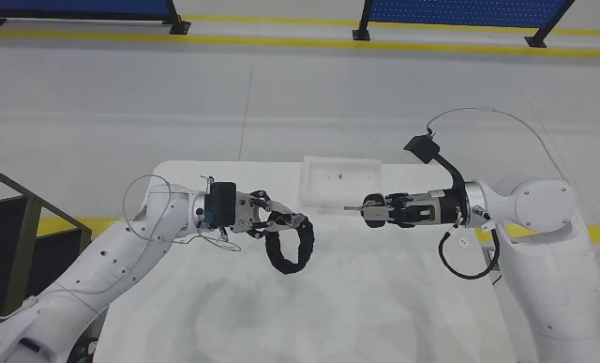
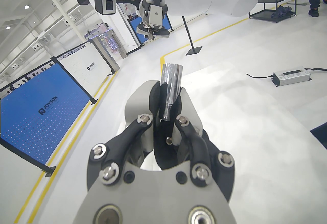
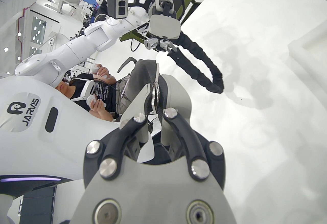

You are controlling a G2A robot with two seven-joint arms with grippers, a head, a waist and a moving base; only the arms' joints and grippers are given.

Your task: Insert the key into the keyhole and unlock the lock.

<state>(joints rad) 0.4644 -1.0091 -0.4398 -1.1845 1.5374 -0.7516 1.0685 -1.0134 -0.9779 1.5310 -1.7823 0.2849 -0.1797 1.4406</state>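
Tabletop (image 1: 375, 307), white with rounded corners, carrying a shallow white tray (image 1: 337, 180) at its far edge. Both arms hang above the tabletop on the near side of the tray, facing each other.

The lock (image 1: 289, 248), a black sheathed cable loop with a chrome cylinder (image 2: 171, 87), hangs near the tray's near left corner. The left gripper (image 1: 277, 219) holds it, jaws closed on the cylinder. The left wrist view shows the cylinder clamped between black pads (image 2: 153, 97); the top view shows mainly the loop.

The right gripper (image 1: 372, 210) is over the tray's near edge, jaws pinched narrow on the key (image 1: 353, 208). The blade points toward the lock, apart from it. The right wrist view shows the key edge-on in the jaws, and farther off the cylinder's end with the loop hanging from it.
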